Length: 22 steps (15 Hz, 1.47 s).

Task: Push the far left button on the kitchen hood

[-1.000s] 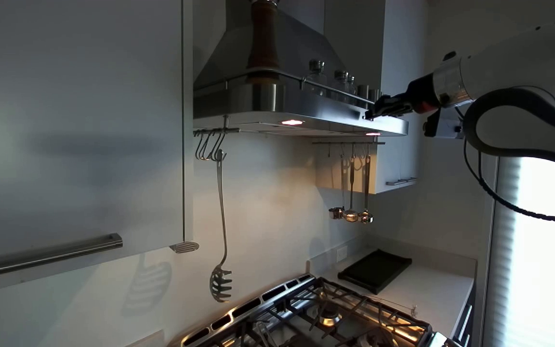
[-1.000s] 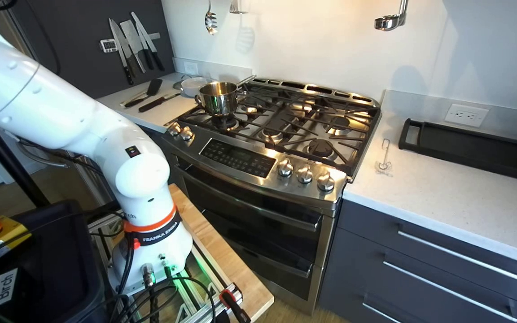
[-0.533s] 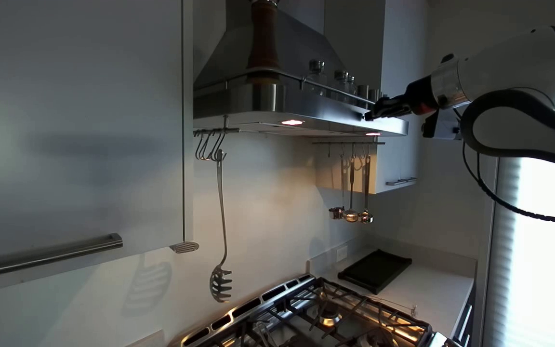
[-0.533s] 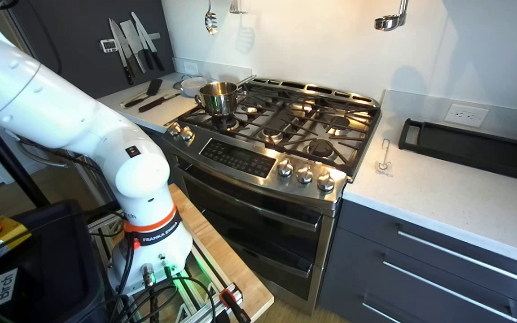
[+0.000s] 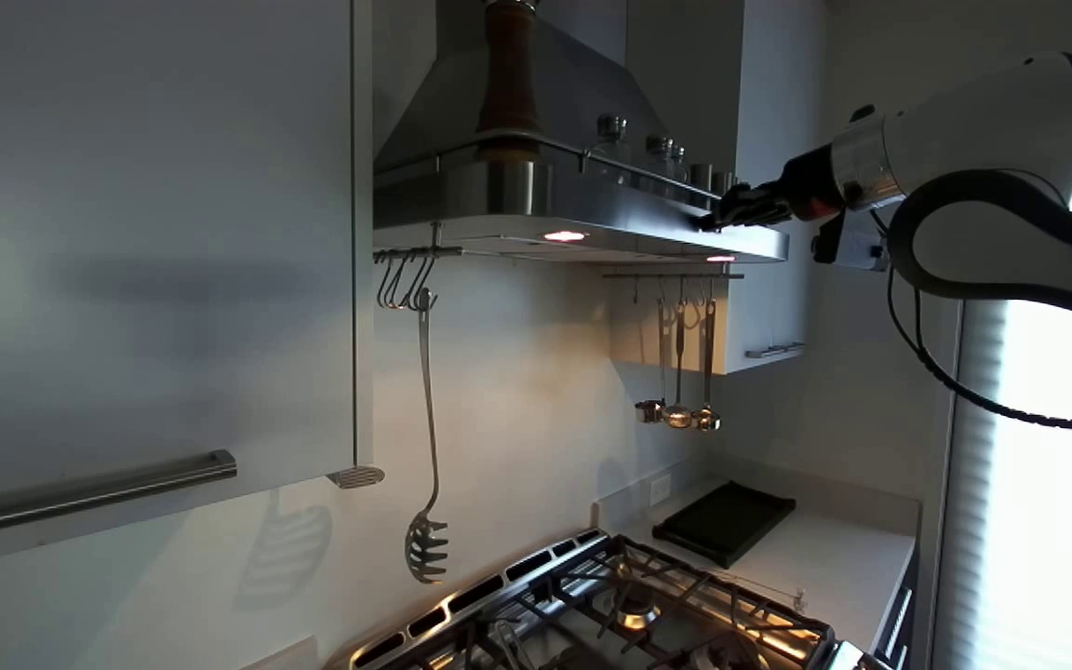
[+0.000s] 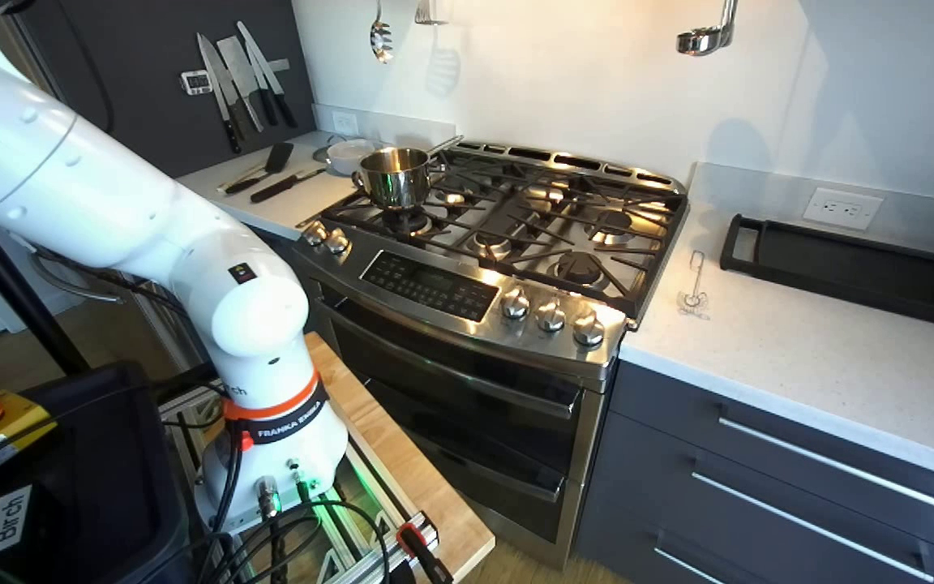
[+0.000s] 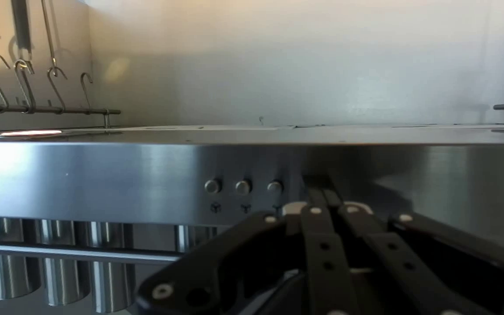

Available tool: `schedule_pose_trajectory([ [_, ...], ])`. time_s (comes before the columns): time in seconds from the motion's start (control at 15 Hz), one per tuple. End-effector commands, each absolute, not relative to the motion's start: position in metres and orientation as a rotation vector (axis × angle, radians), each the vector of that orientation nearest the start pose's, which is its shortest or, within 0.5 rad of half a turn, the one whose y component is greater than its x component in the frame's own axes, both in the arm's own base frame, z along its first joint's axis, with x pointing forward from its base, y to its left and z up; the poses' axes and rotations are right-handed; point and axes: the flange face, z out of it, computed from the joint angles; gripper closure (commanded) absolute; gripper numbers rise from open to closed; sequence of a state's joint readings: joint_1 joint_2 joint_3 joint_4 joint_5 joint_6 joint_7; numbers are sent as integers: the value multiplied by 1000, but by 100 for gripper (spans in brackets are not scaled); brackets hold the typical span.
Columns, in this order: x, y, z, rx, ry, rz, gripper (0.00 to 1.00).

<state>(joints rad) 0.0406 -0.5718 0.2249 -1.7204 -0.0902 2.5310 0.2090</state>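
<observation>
— Wrist view: gripper (image 7: 324, 192) pressed together by the kitchen hood (image 7: 103, 175), three buttons (image 7: 243, 187) beside!
— Touching?
— Can't tell! In an exterior view, hood juts from the wall (image 5: 527, 372)!
— In an exterior view, arm base (image 6: 313, 446) near the oven (image 6: 467, 405)!

In the wrist view the fingers (image 7: 317, 225) hide a strip of the kitchen hood (image 7: 164, 170); what lies behind them, and whether their tips touch the steel, cannot be told. Just left of them there, the symbol (image 7: 277, 208) beside the nearest button (image 7: 274, 187) is partly covered, and those by the other two buttons (image 7: 243, 187) are too small to read. Above and left of the fingers, the tall brown column (image 5: 508, 84) is cut off by the top edge of an exterior view. Behind the fingers, the arm (image 5: 992, 121) is cut off in both exterior views. Well below them, the black tray (image 6: 864, 268) on the counter (image 6: 799, 349) runs past the edge of an exterior view.
</observation>
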Motion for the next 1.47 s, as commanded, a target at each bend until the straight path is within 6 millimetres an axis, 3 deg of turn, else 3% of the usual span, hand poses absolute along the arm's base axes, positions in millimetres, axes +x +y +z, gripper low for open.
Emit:
schedule_pose_trajectory([
  [0.0, 322, 150, 935, -2310, -194, -1913, 100],
  [1.4, 342, 141, 917, -2275, -163, -1868, 100],
])
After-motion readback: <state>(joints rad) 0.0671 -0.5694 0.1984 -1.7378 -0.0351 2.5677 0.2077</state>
